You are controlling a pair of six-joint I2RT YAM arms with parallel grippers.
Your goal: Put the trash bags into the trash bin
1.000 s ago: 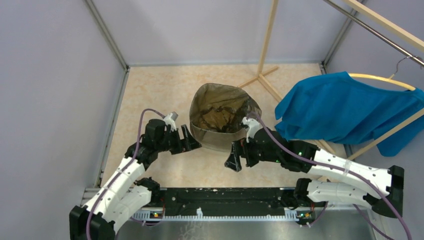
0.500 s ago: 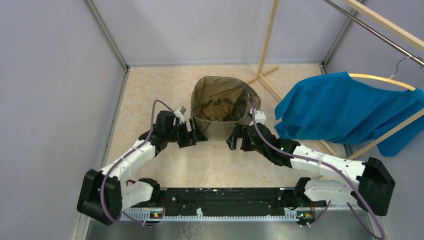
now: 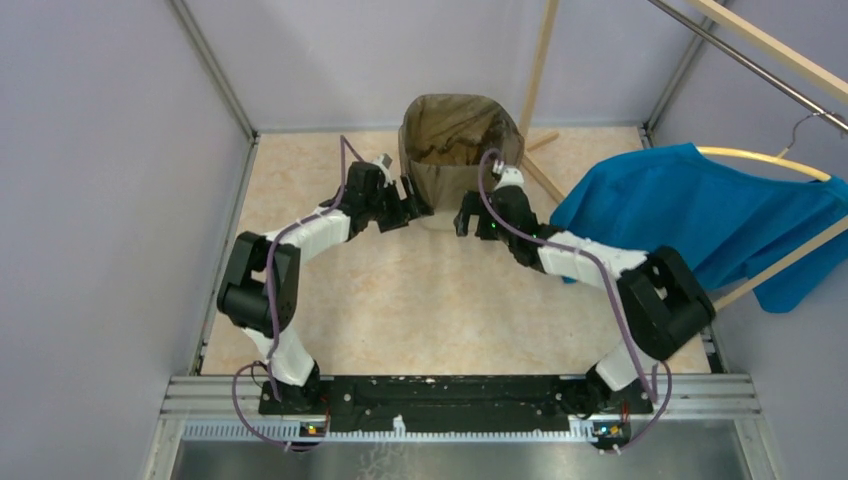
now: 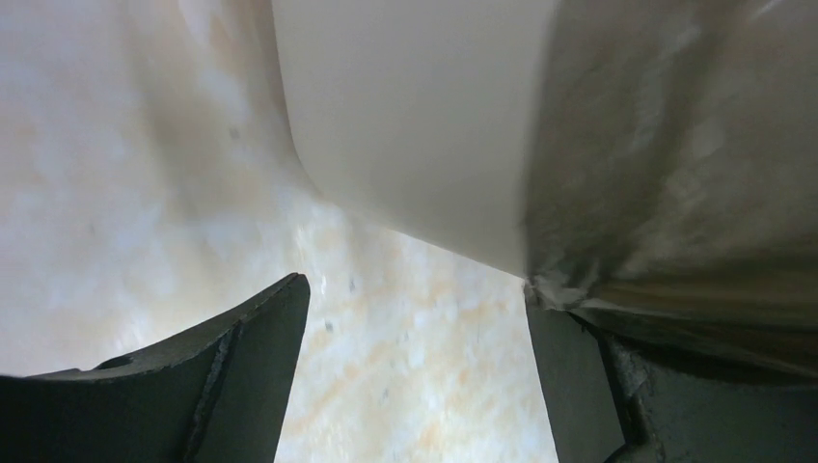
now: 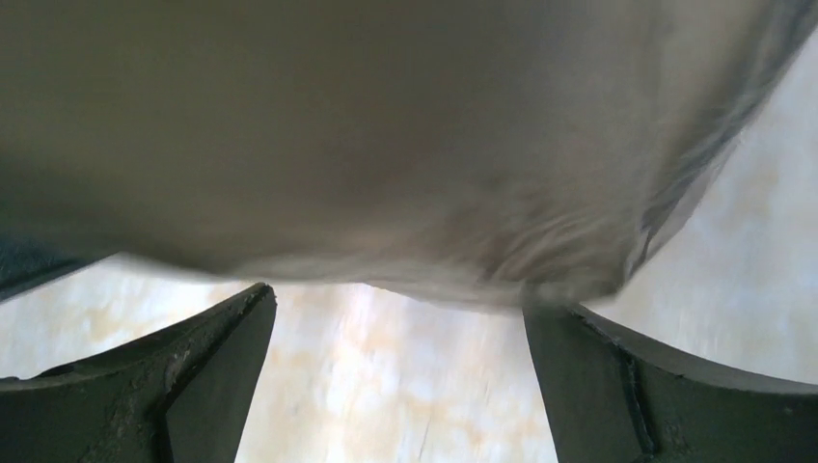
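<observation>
The trash bin (image 4: 415,125), cream and smooth-sided, stands toward the back of the floor, short of the rear wall. The trash bag (image 3: 460,130), thin and grey-brown, lines it and hangs over its rim down the outside. My left gripper (image 3: 418,205) is low at the bin's left side, open; in its wrist view (image 4: 415,289) only floor lies between the fingers, and the right finger (image 4: 569,376) touches the bag's hem (image 4: 675,145). My right gripper (image 3: 462,218) is low at the bin's right side, open (image 5: 400,301), with the bag-covered wall (image 5: 386,145) just beyond its fingertips.
A blue garment (image 3: 690,225) hangs on a hanger at the right, close to my right arm. A wooden rack post (image 3: 540,70) rises just behind the bin. Grey walls close in the left and the back. A metal rail (image 3: 460,392) runs along the near edge.
Both arms have stretched far forward, and the bin with its bag has slid between them from mid-floor toward the back wall. Both grippers have stayed open.
</observation>
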